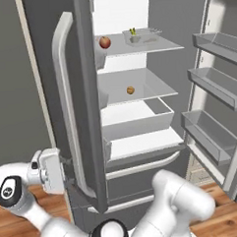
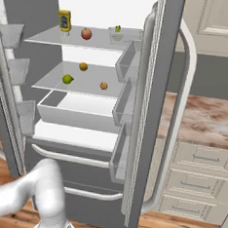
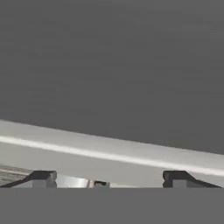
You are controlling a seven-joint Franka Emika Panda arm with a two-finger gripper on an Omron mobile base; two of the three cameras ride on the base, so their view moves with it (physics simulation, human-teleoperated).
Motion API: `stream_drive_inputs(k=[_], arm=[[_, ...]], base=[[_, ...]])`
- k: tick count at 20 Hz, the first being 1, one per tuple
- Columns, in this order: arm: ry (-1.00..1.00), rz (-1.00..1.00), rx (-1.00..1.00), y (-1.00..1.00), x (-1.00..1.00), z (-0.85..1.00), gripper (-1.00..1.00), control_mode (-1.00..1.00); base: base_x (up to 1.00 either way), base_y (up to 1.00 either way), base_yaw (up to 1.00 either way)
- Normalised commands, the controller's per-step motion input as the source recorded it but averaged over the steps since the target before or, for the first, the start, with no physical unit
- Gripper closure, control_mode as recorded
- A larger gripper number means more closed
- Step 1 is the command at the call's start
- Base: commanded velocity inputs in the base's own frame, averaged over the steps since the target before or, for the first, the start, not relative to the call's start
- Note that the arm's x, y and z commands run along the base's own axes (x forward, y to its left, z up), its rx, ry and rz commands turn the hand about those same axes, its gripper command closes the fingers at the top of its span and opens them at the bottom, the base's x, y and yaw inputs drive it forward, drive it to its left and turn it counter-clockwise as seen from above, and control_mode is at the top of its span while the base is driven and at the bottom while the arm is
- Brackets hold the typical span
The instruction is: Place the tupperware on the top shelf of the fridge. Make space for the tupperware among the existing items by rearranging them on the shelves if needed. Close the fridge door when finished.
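With tupperware (image 1: 138, 36) on the top shelf (image 1: 156, 45), my wide-open hand (image 3: 107, 177) at the door handle (image 1: 65, 93) could slip off mid-push.

A home kitchen — open fridge (image 2: 150, 114) stocked with food, marble counter (image 2: 203, 119), drawers (image 2: 200, 160), wood floor (image 1: 229, 218).

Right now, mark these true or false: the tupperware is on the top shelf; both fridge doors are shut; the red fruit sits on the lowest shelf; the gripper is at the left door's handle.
1. True: the tupperware rests on the top shelf.
2. False: both doors of the fridge stand open.
3. False: the red fruit shares the top shelf, left of the tupperware.
4. True: the gripper faces the handle, fingers apart.
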Motion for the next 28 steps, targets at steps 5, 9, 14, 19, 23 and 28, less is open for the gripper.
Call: stream_drive_inputs(k=[5, 9, 14, 19, 23, 28], arm=[[0.01, 0.25, 0.01, -0.86, 0.66, 0.00, -1.00, -1.00], [0.03, 0.38, 0.05, -0.99, 0.62, 0.00, -1.00, -1.00], [0.04, 0.43, 0.06, -0.97, 0.53, 0.03, -1.00, -1.00], [0.07, 0.49, 0.06, -0.78, 0.52, 0.21, -1.00, -1.00], [0.17, 0.48, 0.06, -0.31, 0.57, 0.66, -1.00, -1.00], [0.26, 0.40, 0.05, -0.01, 0.65, 0.99, -1.00, -1.00]], base=[[0.00, 0.00, 0.00], [0.00, 0.00, 0.00], [0.00, 0.00, 0.00], [0.00, 0.00, 0.00], [0.00, 0.00, 0.00], [0.00, 0.00, 0.00]])
